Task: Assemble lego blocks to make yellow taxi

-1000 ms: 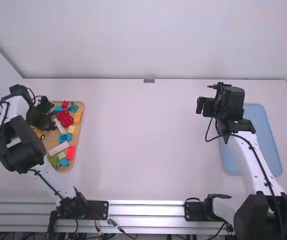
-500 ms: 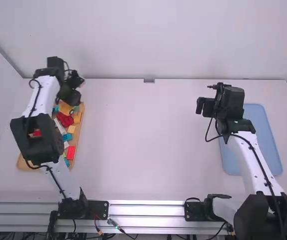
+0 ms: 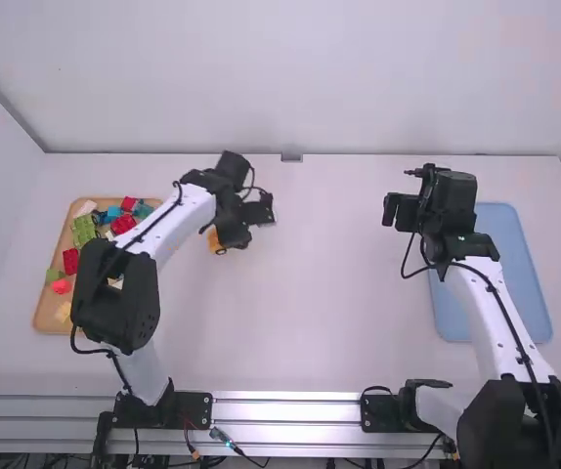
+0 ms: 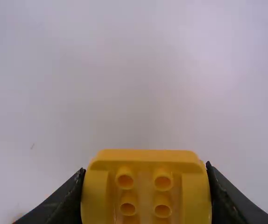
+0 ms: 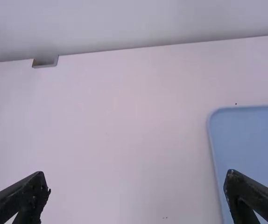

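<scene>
In the high view my left gripper (image 3: 224,244) is over the table's left-centre part, to the right of the wooden tray (image 3: 46,315). It is shut on a yellow-orange block (image 3: 215,240). The left wrist view has this block (image 4: 145,186) between the fingers of my left gripper (image 4: 145,189), with its round studs showing. My right gripper (image 3: 398,208) is above the table beside the blue tray (image 3: 511,264); in the right wrist view the right gripper (image 5: 137,186) stands open with nothing between its fingers. Red, green, blue and white blocks lie in the wooden tray.
The blue tray (image 5: 250,140) lies flat at the table's right side, partly behind the right arm. The left arm crosses over part of the wooden tray. A back wall (image 3: 290,88) rises behind the table, with a small grey bracket (image 3: 291,157) at its foot.
My left gripper has moved away from the wooden tray, first up the picture and then rightward, carrying the yellow-orange block. The right arm has kept still.
</scene>
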Controlling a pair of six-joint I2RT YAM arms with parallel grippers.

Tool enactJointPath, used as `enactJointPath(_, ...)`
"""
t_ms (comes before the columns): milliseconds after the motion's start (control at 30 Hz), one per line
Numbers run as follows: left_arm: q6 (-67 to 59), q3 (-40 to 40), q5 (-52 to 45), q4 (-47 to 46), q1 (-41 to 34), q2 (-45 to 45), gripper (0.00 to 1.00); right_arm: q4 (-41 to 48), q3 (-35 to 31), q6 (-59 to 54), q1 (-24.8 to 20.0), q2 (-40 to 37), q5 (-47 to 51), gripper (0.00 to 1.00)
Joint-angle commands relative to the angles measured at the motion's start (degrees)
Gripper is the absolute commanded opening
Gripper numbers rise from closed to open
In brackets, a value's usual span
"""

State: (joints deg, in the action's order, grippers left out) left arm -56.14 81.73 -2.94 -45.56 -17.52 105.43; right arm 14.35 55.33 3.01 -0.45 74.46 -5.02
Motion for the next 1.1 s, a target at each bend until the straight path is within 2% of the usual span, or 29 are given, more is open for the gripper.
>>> enactJointPath(0,-5.55,-3.28,-3.82,-0.15,-4.48,-0.81,0.02,0.09,2.45,0.17,-0.24,0.46,-0.13,0.99)
enactJointPath(200,-0.81,-10.82,-3.45,8.63,-14.12,-0.63,0.02,0.02,2.45,0.17,-0.24,0.46,-0.11,0.99)
enactJointPath(367,2.6,-13.53,-2.29,12.31,-18.82,-0.42,0.02,-0.24,2.45,0.17,-0.26,0.46,-0.09,0.99)
enactJointPath(667,6.84,-13.6,-3.78,14.62,-19.65,1.55,0.02,-0.33,2.45,0.2,-0.24,0.46,-0.13,0.99)
enactJointPath(933,6.82,-13.33,-1.01,15.91,-19.67,4.5,0.03,-0.15,2.45,0.2,-0.24,0.46,-0.13,0.99)
enactJointPath(967,6.88,-13.2,-0.61,15.72,-19.67,4.5,0.06,-0.15,2.45,0.2,-0.24,0.46,-0.15,0.99)
enactJointPath(1067,6.84,-13.05,-1.36,15.43,-19.65,4.5,0.33,-0.11,2.45,0.2,-0.24,0.46,-0.15,0.99)
